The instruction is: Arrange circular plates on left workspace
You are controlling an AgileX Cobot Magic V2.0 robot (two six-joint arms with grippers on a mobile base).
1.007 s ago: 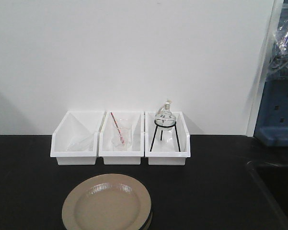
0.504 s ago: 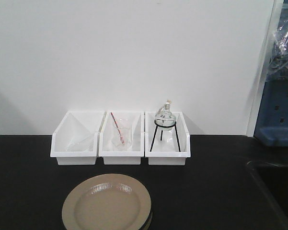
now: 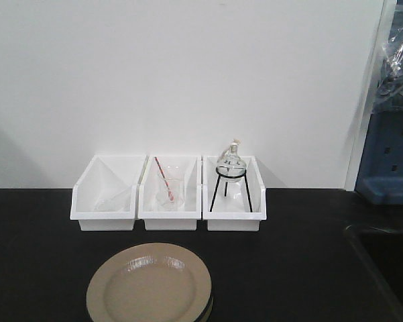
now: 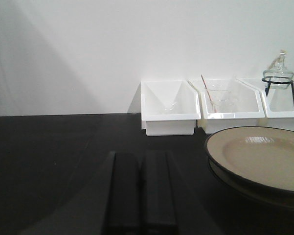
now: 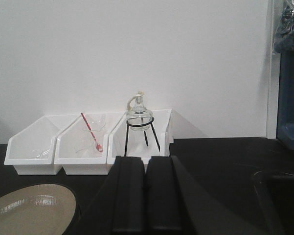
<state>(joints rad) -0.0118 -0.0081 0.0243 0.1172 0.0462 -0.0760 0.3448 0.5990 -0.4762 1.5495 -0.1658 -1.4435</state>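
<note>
Plates (image 3: 149, 285): glossy beige glaze, you can see light glare on the top one; dark rim edge underneath. Countertop (image 3: 302, 255): matte black, smooth. Bins (image 3: 168, 193): smooth white plastic, slight sheen. Flask (image 3: 230, 163): clear glass on a thin black wire stand (image 3: 231, 191). Left gripper (image 4: 140, 193) and right gripper (image 5: 147, 196): matte black pads, look rubbery or plastic.

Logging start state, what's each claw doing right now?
Left claw: closed, holding nothing.
Right claw: closed, holding nothing.
</note>
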